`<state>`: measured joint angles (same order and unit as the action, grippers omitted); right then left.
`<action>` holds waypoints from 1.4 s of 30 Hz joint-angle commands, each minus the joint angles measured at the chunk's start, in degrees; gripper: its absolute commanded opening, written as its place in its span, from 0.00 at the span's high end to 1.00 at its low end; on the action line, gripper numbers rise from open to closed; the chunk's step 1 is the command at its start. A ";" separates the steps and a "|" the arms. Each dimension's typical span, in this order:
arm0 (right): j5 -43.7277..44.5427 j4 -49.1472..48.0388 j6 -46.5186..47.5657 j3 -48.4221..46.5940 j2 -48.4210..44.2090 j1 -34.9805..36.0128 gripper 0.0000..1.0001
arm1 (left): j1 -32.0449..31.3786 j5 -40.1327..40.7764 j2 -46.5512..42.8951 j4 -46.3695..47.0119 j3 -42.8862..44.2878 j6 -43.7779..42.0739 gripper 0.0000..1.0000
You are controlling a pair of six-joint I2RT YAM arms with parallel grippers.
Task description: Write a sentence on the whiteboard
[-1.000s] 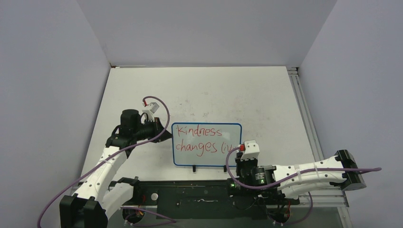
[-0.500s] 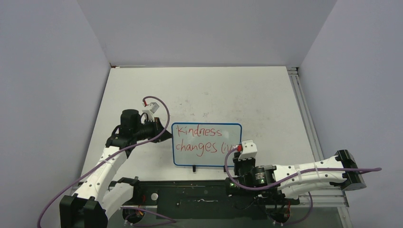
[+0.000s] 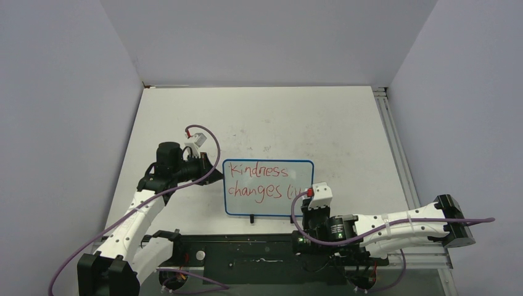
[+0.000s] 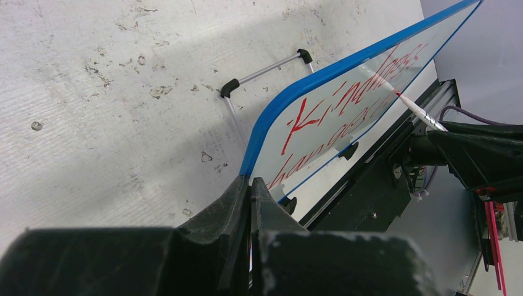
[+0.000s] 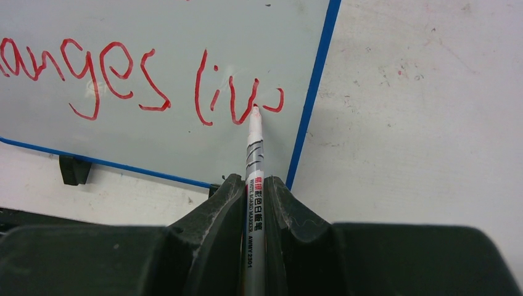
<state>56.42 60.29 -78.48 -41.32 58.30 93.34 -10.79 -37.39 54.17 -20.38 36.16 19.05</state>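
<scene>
The right gripper (image 5: 250, 182) is clenched on a white marker (image 5: 254, 154), which sticks straight out between its fingers. The marker's red tip touches the whiteboard (image 5: 166, 37) at the last red stroke of the lower line, just beside the board's right blue frame. The left gripper (image 4: 250, 182) is closed tight, with the blue frame of the whiteboard's left edge running into the seam between its fingertips, so it pinches that edge.

The whiteboard (image 3: 298, 177) stands tilted on the table (image 3: 277, 117), near the front and between the two arms. It is propped on a thin wire leg (image 4: 266, 69) behind it. It reads "Kindness" above "changes liv" in red. Two small black clips (image 5: 74, 169) sit on its lower edge. A black base plate (image 3: 259, 253) lies along the table's near edge.
</scene>
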 commanded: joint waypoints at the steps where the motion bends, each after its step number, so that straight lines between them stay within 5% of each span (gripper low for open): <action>1: -0.36 2.16 -3.25 0.54 0.68 -0.27 0.95 | -0.28 -0.76 -0.38 1.85 2.16 -0.15 1.00; 42: 5.45 7.80 -8.04 -3.29 2.23 5.48 0.95 | -0.29 -1.05 -0.43 1.93 2.16 -0.06 1.00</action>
<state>58.54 67.57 -86.19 -43.42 61.76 98.67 -10.79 -37.60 54.17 -20.38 36.16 19.07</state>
